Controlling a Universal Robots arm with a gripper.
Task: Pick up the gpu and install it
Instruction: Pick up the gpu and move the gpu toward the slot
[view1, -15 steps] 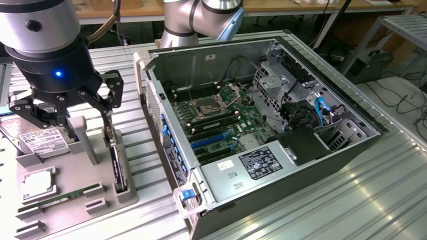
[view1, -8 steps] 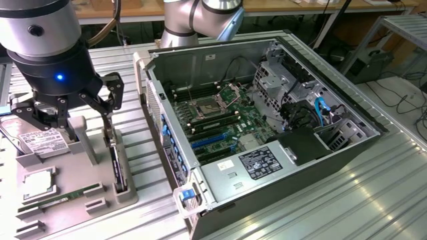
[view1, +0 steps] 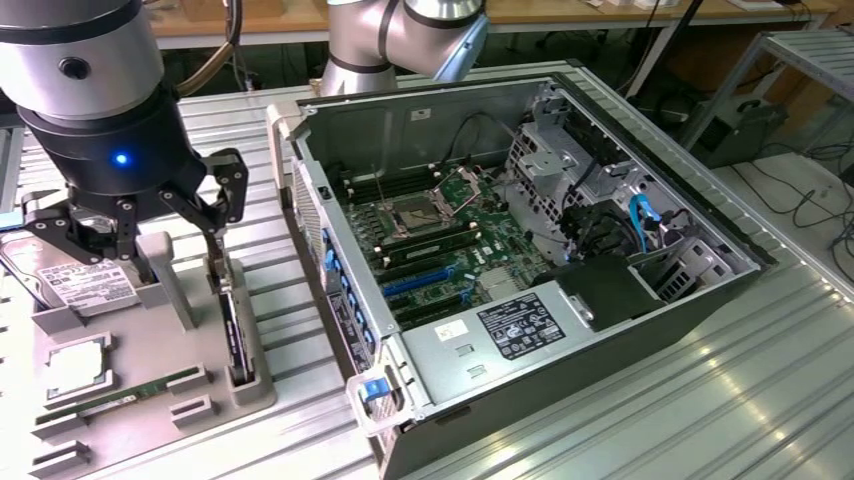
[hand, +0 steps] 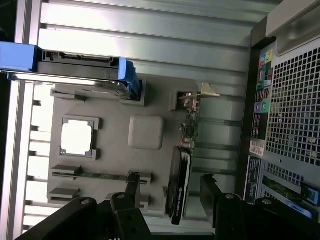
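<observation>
Standing on edge in the grey fixture (view1: 160, 345) on the bench (view1: 721, 400), the gpu (view1: 236, 335) is found just below the hand (view1: 147, 240), offset toward the computer case (view1: 561, 200). The hand is held wide open and empty; from the wrist, the card's thin body is framed between the fingers (hand: 210, 192), its long axis running away toward the silver bracket (hand: 192, 100)
</observation>
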